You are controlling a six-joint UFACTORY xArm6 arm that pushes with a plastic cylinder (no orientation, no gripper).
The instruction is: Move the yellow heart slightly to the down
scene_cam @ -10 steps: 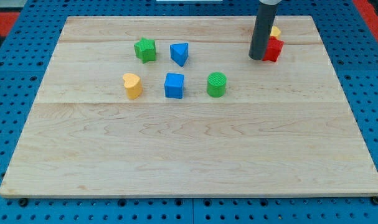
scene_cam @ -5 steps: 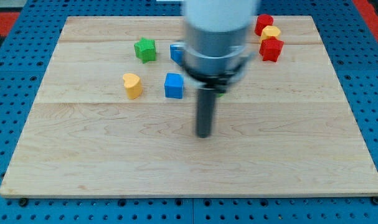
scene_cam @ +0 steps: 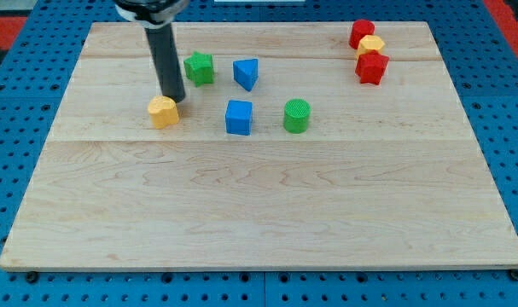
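The yellow heart point(scene_cam: 163, 112) lies on the wooden board point(scene_cam: 259, 205) at the view's left of the block group. My tip point(scene_cam: 172, 98) stands right at the heart's upper right edge, touching or nearly touching it. The dark rod rises from there to the view's top. The green star point(scene_cam: 199, 67) sits just to the right of the rod.
A blue triangle point(scene_cam: 247, 73), a blue cube point(scene_cam: 238, 117) and a green cylinder point(scene_cam: 297, 115) lie right of the heart. At the view's top right a red block point(scene_cam: 362, 33), a yellow block point(scene_cam: 371, 45) and a red block point(scene_cam: 371, 67) cluster together.
My tip swept from the top right, across the board's middle, to the heart's upper right. The yellow heart has shifted to the left and slightly up and turned.
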